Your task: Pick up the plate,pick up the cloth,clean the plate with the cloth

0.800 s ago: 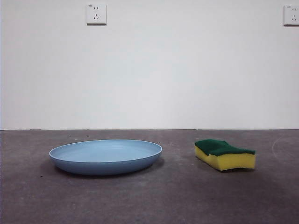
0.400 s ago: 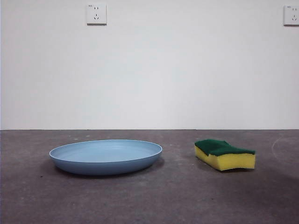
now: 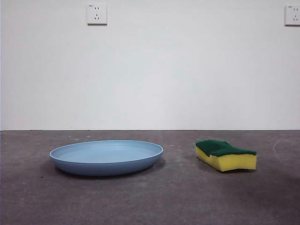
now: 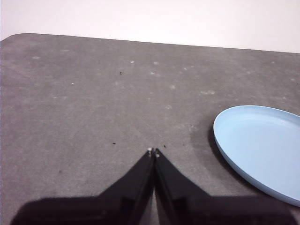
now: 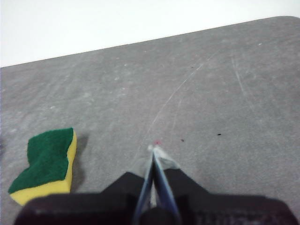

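Off to one side of the left gripper [image 4: 153, 152], jaws pressed together, sits the plate [image 4: 262, 150]; the cloth [image 5: 47, 165] lies beside the closed right gripper [image 5: 153, 151].

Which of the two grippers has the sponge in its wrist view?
The right gripper: its wrist view shows the yellow-and-green sponge on the table, apart from the shut jaws. The left gripper, also shut, sees the blue plate instead.

The left hand [image 4: 153, 152], seemingly closed and empty, hangs beside the plate [image 4: 262, 150].
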